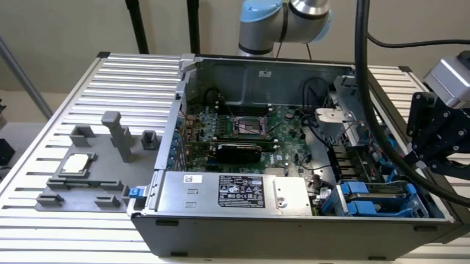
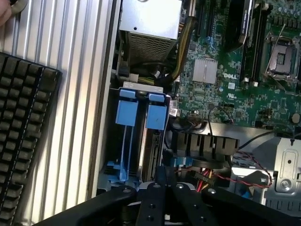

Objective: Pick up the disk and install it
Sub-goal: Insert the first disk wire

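At the table's (image 1: 44, 220) near edge stands the opened computer case (image 1: 294, 234), its lid off so the inside can be reached from above. In the case's near corner, on the exterior view's right, is the drive bay (image 1: 402, 213). There the disk (image 1: 382, 191) (image 2: 156, 117) sits in its blue bracket, just beside a second blue caddy (image 1: 365, 208) (image 2: 127, 112) that lies nearer the case wall. Both stand on edge with their tabs toward the power supply (image 1: 235, 192), presumably so they slide along the bay's rails.

The gripper (image 1: 433, 157) (image 2: 164, 181) hangs over that corner and appears clear of both. The jaws are closed.

Looking down past the gripper, the wrist view makes plain the grey body under the disk's tab and a keyboard (image 2: 23, 141) on the table by the case. The exterior view adds a grey fixture (image 1: 110, 184) carrying a CPU chip (image 1: 77, 164) toward its left, the motherboard (image 1: 250, 132) deeper in, and the arm (image 1: 287, 22) at the far edge.
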